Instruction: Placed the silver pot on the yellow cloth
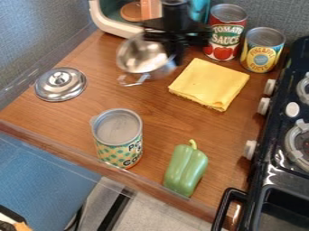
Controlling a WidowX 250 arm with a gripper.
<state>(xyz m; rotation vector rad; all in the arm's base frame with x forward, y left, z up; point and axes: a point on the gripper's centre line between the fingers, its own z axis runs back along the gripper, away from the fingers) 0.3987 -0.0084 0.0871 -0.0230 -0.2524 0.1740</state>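
Note:
The black gripper (173, 59) hangs at the upper middle, shut on the right side of the silver pot (138, 55). The pot is tilted, its open inside facing the camera, with a wire-like handle at its lower edge. Part of its right side is hidden behind the gripper. To the right of the pot and gripper, the folded yellow cloth (210, 84) lies flat on the wooden counter, with nothing on it. The pot is beside the cloth, not over it.
A silver lid (60, 84) lies at the left. A patterned can (118, 138) and a green pepper (186, 169) are nearer the front. Tomato sauce (226, 32) and pineapple (262, 50) cans stand behind the cloth. The black stove (282, 149) borders the right side.

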